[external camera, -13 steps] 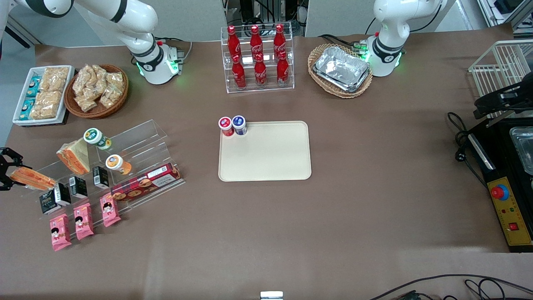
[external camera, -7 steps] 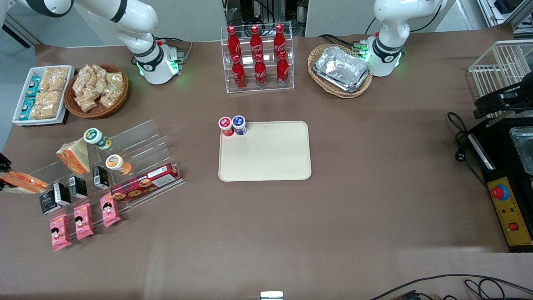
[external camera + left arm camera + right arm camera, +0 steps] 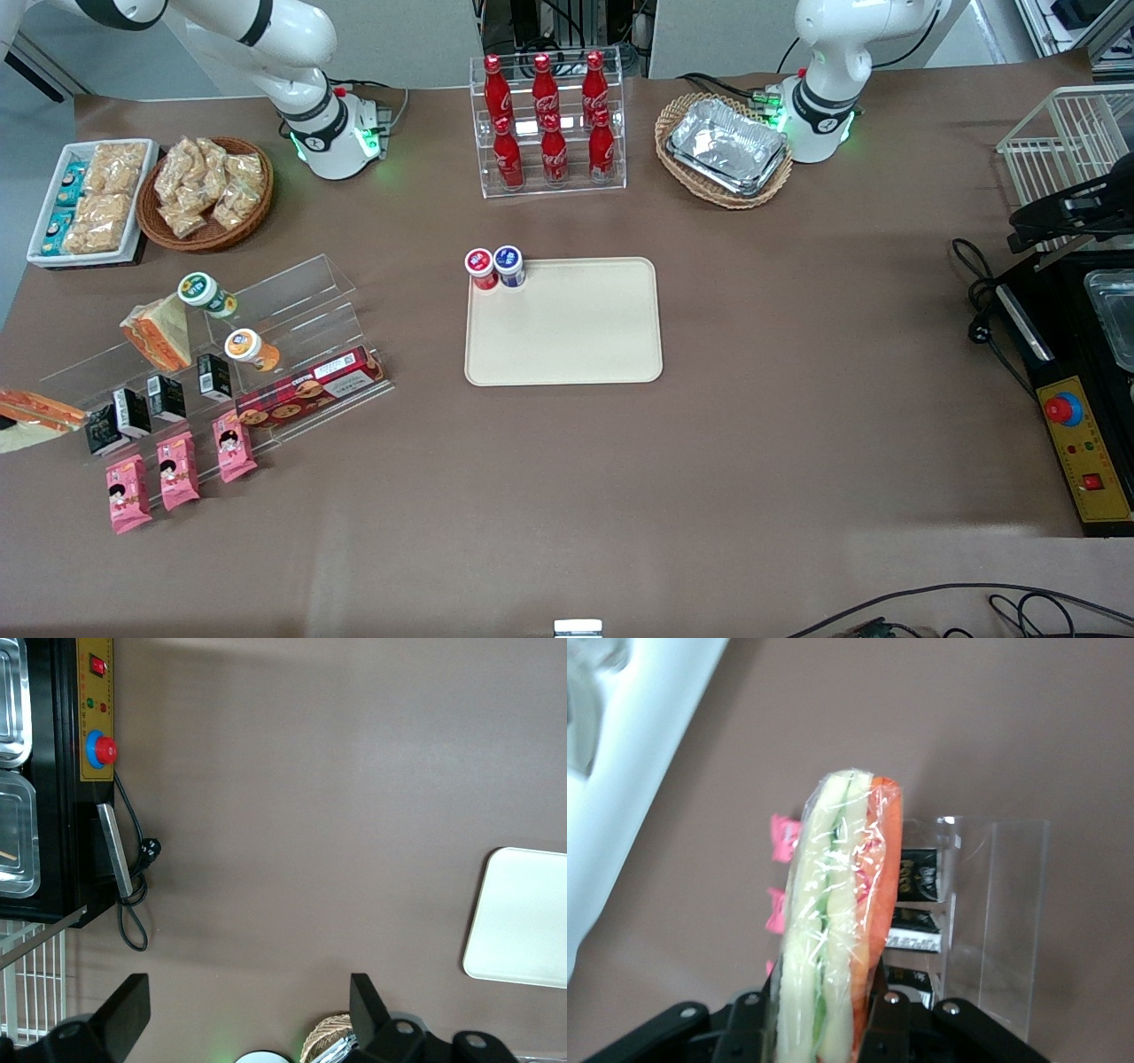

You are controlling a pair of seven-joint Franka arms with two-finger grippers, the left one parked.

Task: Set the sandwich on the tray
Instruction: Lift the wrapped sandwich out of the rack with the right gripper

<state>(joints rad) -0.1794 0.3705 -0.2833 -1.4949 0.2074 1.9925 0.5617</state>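
Gripping the wrapped sandwich (image 3: 837,921) edge-on between closed jaws, our right gripper (image 3: 833,1010) hangs at the working arm's end of the bench (image 3: 797,443), the wedge showing in the front view only as an orange-and-white sliver (image 3: 35,412) at the frame's edge, just beside the clear acrylic display steps (image 3: 266,301). The beige tray (image 3: 567,346) lies well apart at mid-bench, bare except for a red-capped cup (image 3: 480,266) and a blue-capped cup (image 3: 509,263) at one corner.

We judge the carry as the step in hand. Done well, we would lift clear of the steps, the small black cartons (image 3: 917,875) and the pink snack packs (image 3: 177,468) before swinging inward. We would aim for the tray's open middle, away from both cups. The clear wrap looks slippery, so we would hold firm and release only once the wedge is low.
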